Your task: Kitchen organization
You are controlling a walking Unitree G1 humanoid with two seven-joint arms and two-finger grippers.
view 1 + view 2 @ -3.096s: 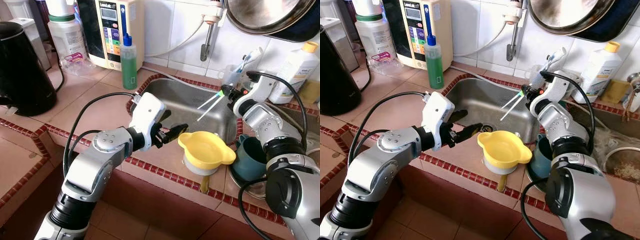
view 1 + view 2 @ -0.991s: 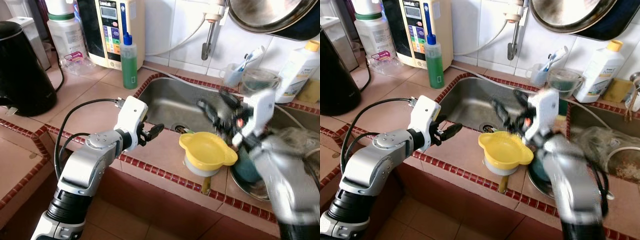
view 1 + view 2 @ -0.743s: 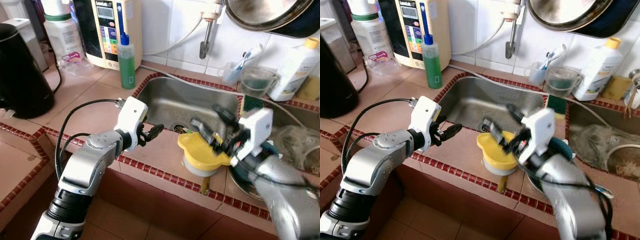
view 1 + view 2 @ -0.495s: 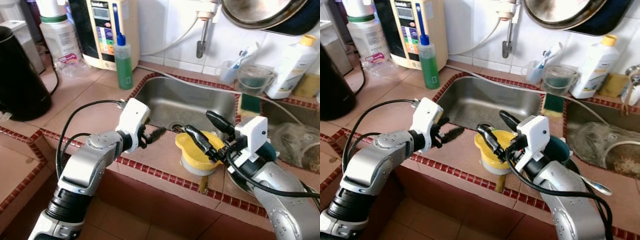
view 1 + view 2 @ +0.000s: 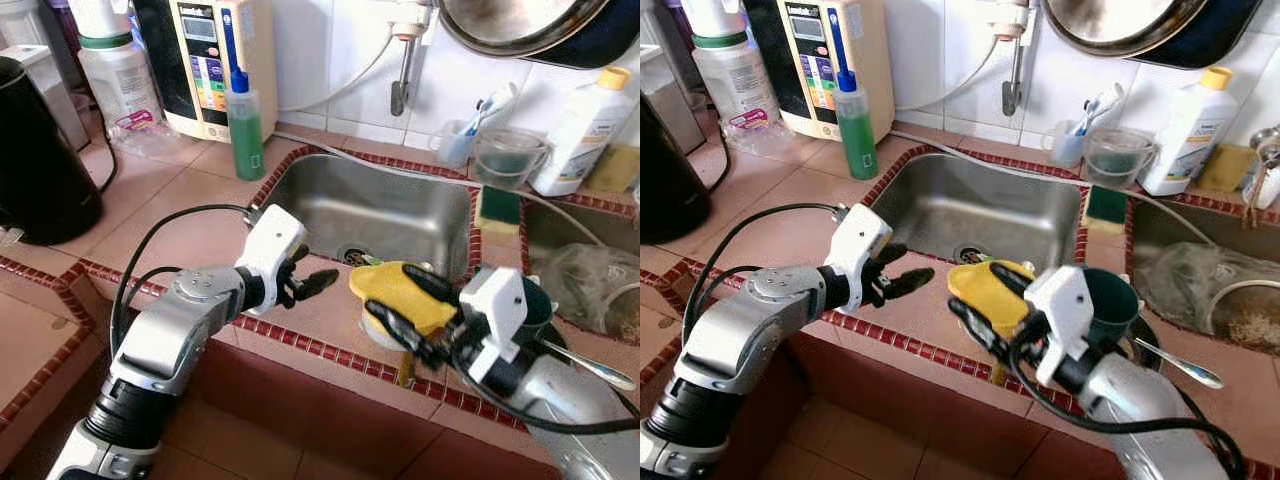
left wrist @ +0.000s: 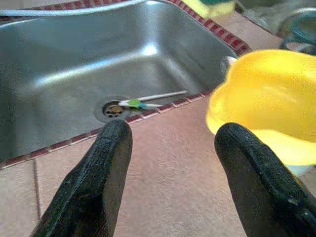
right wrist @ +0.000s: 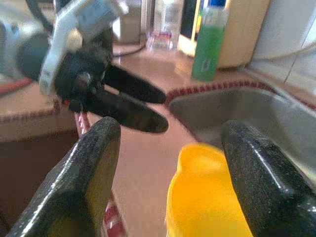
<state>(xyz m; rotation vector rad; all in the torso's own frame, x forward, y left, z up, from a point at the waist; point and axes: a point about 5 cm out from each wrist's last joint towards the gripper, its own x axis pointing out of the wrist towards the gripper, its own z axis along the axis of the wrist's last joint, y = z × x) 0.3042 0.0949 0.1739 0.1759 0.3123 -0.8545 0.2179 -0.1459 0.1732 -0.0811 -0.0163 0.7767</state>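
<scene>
A yellow funnel-shaped bowl [image 5: 395, 292] rests on a white pot at the counter's front edge, just before the steel sink [image 5: 330, 200]. My right gripper [image 5: 390, 288] is open and straddles the bowl, one finger over its top and the other along its front. In the right wrist view the bowl [image 7: 207, 192] lies between the fingers [image 7: 91, 173]. My left gripper [image 5: 312, 270] hovers open over the tiled counter to the bowl's left, holding nothing. Thin white sticks with a green tip [image 6: 145, 101] lie by the sink drain.
A teal cup [image 5: 532, 300] and a metal spoon [image 5: 590, 365] sit right of the bowl. A green soap bottle [image 5: 245, 125], a black kettle [image 5: 45, 150], a sponge [image 5: 497, 208] and a white bottle [image 5: 575, 135] stand around the sink. A pan [image 5: 540, 25] hangs overhead.
My right gripper has drawn back level from over the sink to the counter's front, ending astride the yellow bowl. The left gripper has hardly moved. The camera shifted slightly.
</scene>
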